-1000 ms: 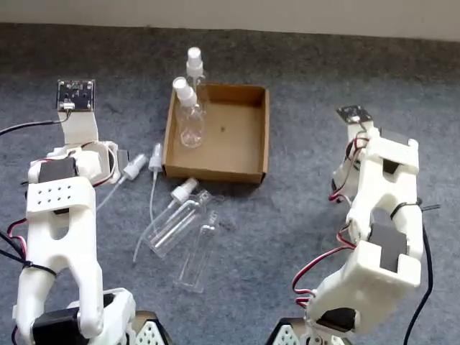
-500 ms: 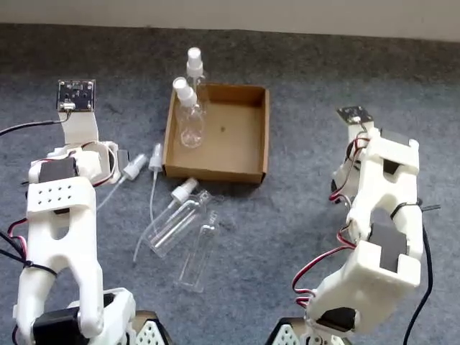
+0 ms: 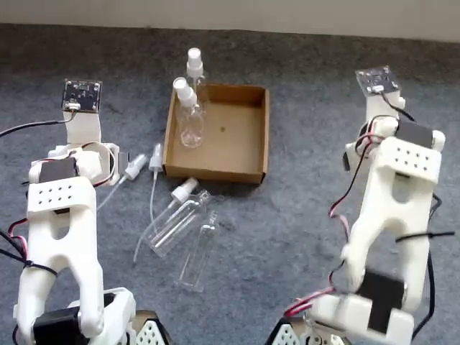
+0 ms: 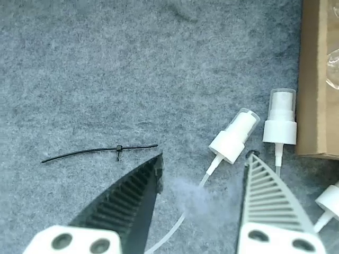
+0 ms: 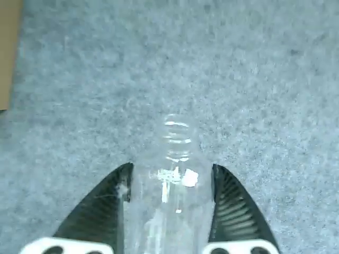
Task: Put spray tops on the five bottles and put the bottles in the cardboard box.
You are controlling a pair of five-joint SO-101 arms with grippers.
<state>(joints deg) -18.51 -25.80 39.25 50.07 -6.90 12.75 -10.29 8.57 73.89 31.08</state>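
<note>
Our right claw (image 5: 170, 169) is closed about the body of a clear bottle (image 5: 175, 143), over the desk (image 5: 265, 63) right of the cardboard box (image 3: 263, 136). The threaded neck is left bare, we judge so a top can go on. Our left claw (image 4: 204, 156) hangs wide open astride a loose spray top (image 4: 233, 138) beside the box's left wall, holding nothing, seemingly poised to take it.
</note>
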